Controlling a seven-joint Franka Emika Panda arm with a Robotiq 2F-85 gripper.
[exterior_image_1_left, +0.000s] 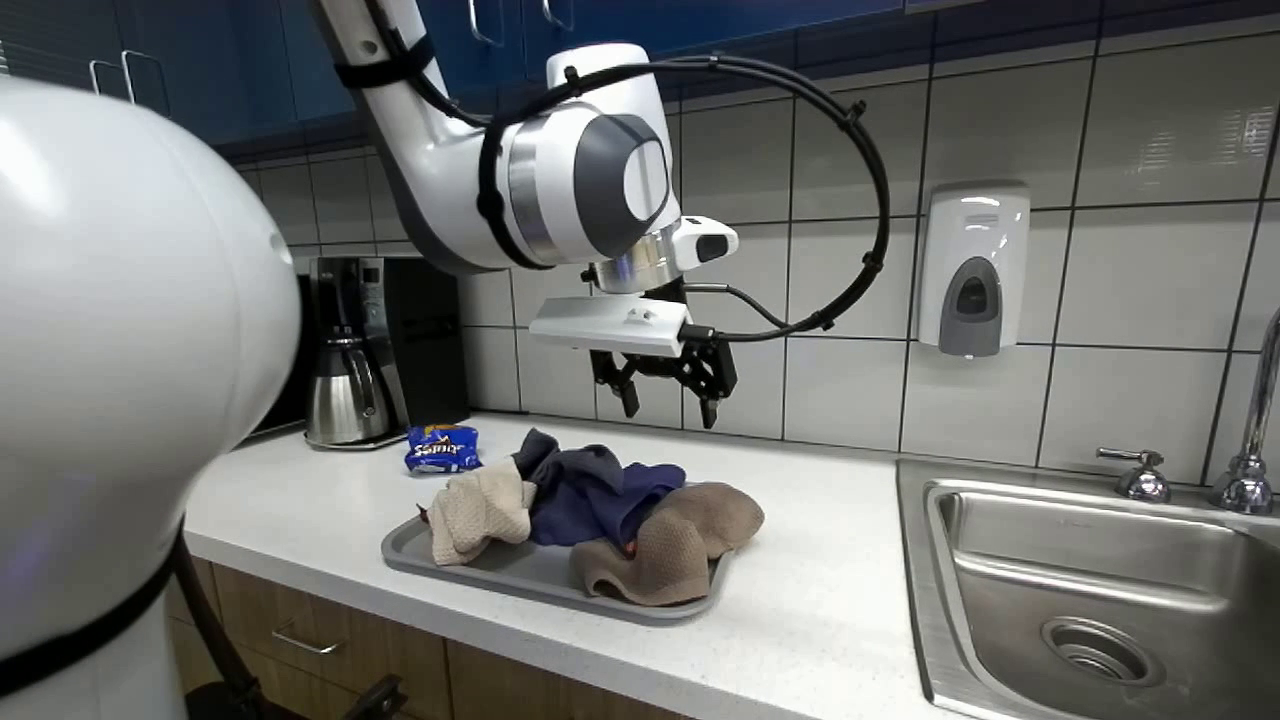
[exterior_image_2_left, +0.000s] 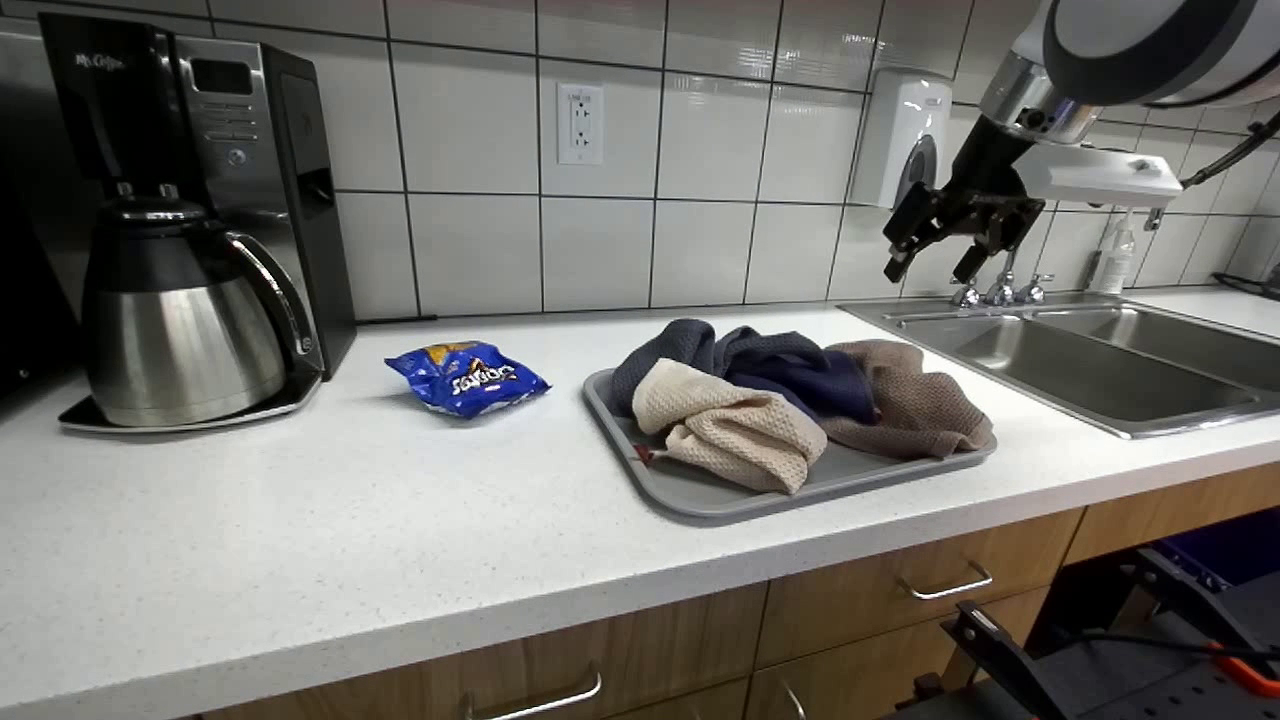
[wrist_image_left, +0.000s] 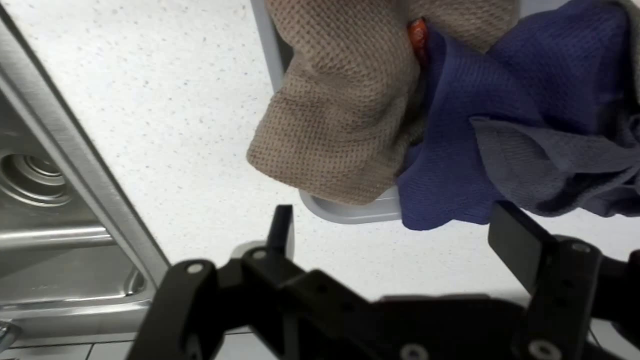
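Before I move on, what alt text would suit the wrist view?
The open gripper hangs empty above a white counter, near a tray piled with a brown cloth, a blue cloth and a gray cloth. The first two jut past its rim, a small red item shows between them, and a sink is at left.

Picture the grey tray as the clock's centre in an exterior view: crumpled beige cloth at 10, dark grey one at 12, brown one at 3, blue one bunched between. Gripper hangs up at 1, jaws wide apart. Snack packet's around 10:30, coffee pot 10, soap dispenser 2, sink 3.
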